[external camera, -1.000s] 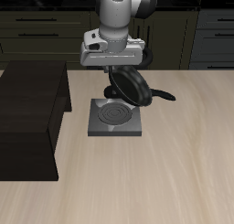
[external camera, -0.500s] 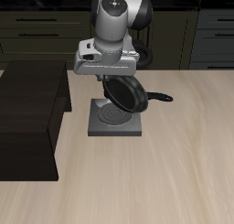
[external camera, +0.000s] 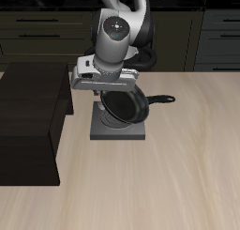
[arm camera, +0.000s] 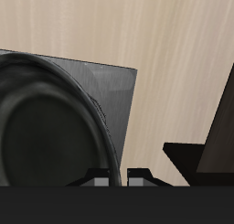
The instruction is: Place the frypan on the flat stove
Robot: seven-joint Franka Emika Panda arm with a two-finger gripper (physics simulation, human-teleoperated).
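The frypan (external camera: 126, 106) is a round black shallow pan with a long thin handle (external camera: 161, 99). It hangs tilted in my gripper (external camera: 106, 91), which is shut on its rim, just above the flat stove (external camera: 119, 129), a grey square plate whose coil burner is mostly hidden behind the pan. In the wrist view the frypan's rim and dark inside (arm camera: 46, 127) fill much of the frame, over the grey stove plate (arm camera: 114, 95). My fingertips (arm camera: 114, 177) show at the pan's rim.
A large dark brown cabinet block (external camera: 28, 116) stands on the table beside the stove; its corner shows in the wrist view (arm camera: 215, 136). Dark kitchen drawers (external camera: 37, 37) line the back.
My gripper has moved with the frypan toward the cabinet side and a little lower, so the pan now hangs over the stove's middle, less steeply tilted.
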